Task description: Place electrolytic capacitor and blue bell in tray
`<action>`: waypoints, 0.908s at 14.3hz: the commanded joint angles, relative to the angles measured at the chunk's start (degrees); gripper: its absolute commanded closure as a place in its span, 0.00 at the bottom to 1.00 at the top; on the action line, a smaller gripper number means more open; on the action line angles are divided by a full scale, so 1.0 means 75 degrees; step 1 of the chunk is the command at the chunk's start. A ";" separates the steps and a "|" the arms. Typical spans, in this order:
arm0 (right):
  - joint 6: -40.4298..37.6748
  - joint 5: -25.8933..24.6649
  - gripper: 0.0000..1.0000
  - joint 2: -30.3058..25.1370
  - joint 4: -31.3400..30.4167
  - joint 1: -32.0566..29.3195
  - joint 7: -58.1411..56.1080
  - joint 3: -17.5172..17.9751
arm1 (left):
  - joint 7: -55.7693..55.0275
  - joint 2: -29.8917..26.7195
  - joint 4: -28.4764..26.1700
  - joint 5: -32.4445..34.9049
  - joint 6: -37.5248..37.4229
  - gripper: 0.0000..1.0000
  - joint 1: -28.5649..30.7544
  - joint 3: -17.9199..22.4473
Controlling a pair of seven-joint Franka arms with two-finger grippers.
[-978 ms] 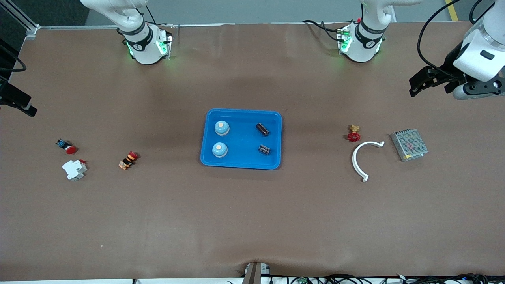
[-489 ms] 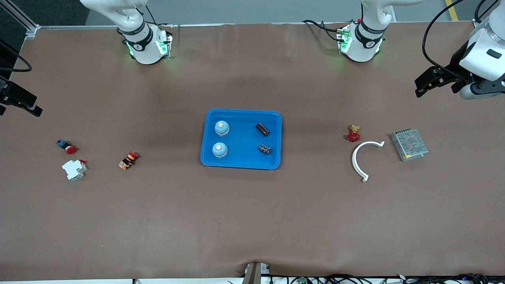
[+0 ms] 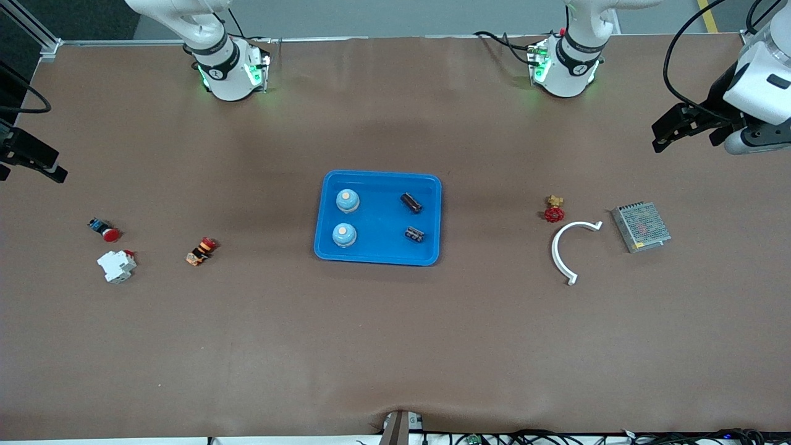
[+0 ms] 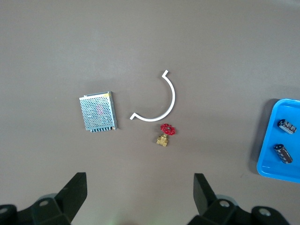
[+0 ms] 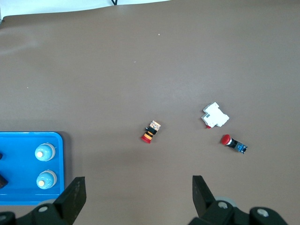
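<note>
The bright blue tray (image 3: 378,253) lies mid-table. In it stand two blue bells (image 3: 347,201) (image 3: 344,235) on the side toward the right arm's end, and two dark electrolytic capacitors (image 3: 411,203) (image 3: 414,234) lie on the side toward the left arm's end. My left gripper (image 3: 683,127) hangs open and empty above the left arm's end of the table; in its wrist view (image 4: 139,180) the tray (image 4: 269,140) and capacitors (image 4: 287,126) show at the edge. My right gripper (image 3: 31,162) (image 5: 138,180) hangs open and empty above the other end, with the bells (image 5: 45,152) in its view.
Near the left arm's end lie a red-handled brass valve (image 3: 554,210), a white curved piece (image 3: 561,266) and a metal mesh box (image 3: 641,227). Near the right arm's end lie a red push button (image 3: 105,230), a white breaker (image 3: 117,266) and an orange-and-red switch (image 3: 201,250).
Both grippers have drifted slightly, the left one outward toward its end of the table. Everything in the tray and on the table has stayed put.
</note>
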 commanded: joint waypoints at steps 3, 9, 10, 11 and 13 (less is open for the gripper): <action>0.0050 -0.0075 0.00 -0.0101 -0.0112 0.0060 0.0148 -0.0012 | 0.0084 0.0199 0.0288 0.0064 -0.0143 0.00 0.0040 -0.0018; 0.0039 -0.0075 0.00 -0.0101 -0.0101 0.0048 0.0136 -0.0012 | 0.0084 0.0222 0.0288 0.0052 -0.0143 0.00 0.0029 -0.0018; 0.0039 -0.0075 0.00 -0.0101 -0.0101 0.0048 0.0136 -0.0023 | 0.0084 0.0281 0.0288 0.0052 -0.0143 0.00 -0.0006 -0.0041; 0.0039 -0.0075 0.00 -0.0101 -0.0101 0.0048 0.0148 -0.0023 | 0.0084 0.0328 0.0288 0.0052 -0.0143 0.00 -0.0053 -0.0042; 0.0039 -0.0075 0.00 -0.0101 -0.0101 0.0048 0.0148 -0.0023 | 0.0084 0.0328 0.0288 0.0099 -0.0143 0.00 -0.0065 -0.0042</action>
